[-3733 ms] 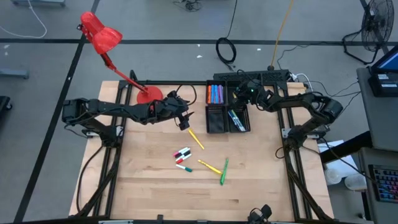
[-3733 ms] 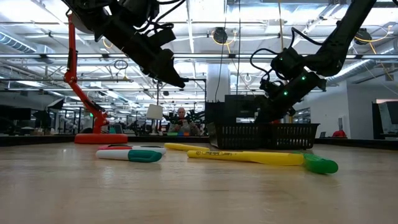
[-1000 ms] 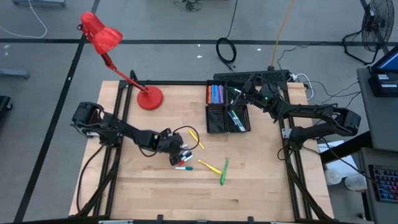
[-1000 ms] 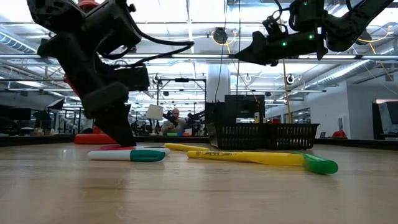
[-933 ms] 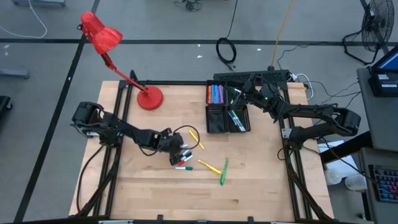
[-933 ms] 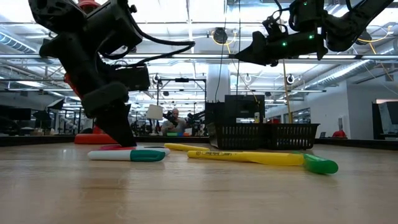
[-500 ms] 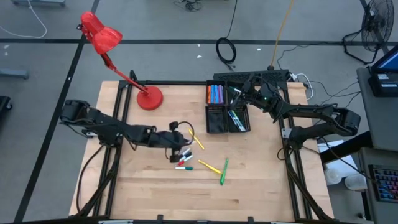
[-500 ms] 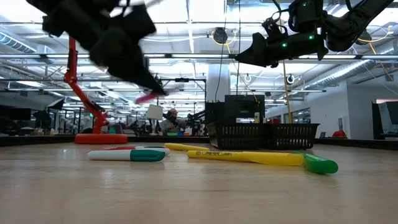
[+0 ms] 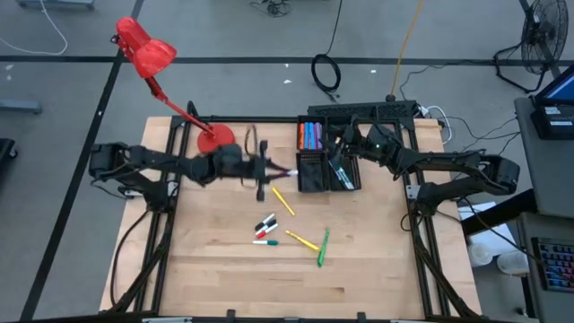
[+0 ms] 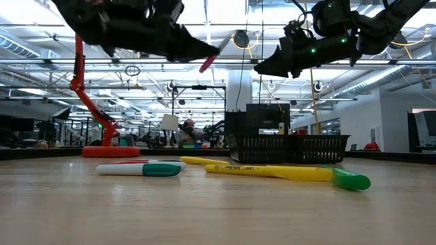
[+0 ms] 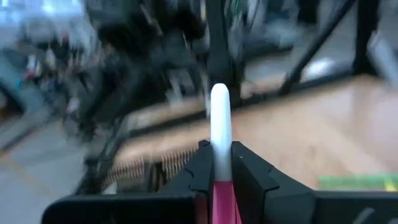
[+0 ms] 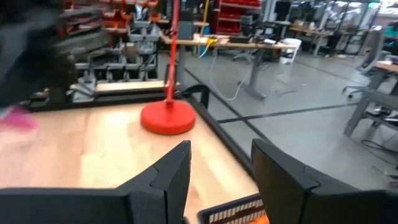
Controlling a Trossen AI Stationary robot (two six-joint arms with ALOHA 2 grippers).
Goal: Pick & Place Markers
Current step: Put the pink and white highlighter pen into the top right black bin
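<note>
My left gripper (image 9: 272, 170) is high over the table, just left of the black tray (image 9: 311, 182), and is shut on a pink-and-white marker (image 9: 289, 172). The marker also shows in the low view (image 10: 208, 62). My right gripper (image 9: 344, 149) hovers open and empty over the tray's far right part. Several markers lie flat on the wood: a yellow one (image 9: 282, 201), a red, white and black cluster (image 9: 265, 222), a teal-capped one (image 9: 265, 241), another yellow one (image 9: 302, 240) and a green one (image 9: 322, 247). My left gripper pinches the marker between its two fingers where the pink body (image 11: 222, 200) meets the white end (image 11: 219, 115). The white end sticks out ahead of the fingertips. The fingers come level from the table's left, with the marker slanting steeply across them. The marker is lifted clear of the table.
The tray holds coloured markers in its far left compartment (image 9: 310, 136) and teal ones in its near right compartment (image 9: 340, 171). A red desk lamp stands with its base (image 9: 215, 139) at the far left. Bare wood lies toward the near edge.
My left gripper, which was down on the marker cluster, has taken up the pink-and-white marker. It has risen and swung toward the far edge and the tray, turning to point level toward the table's right. The other markers stay where they were.
</note>
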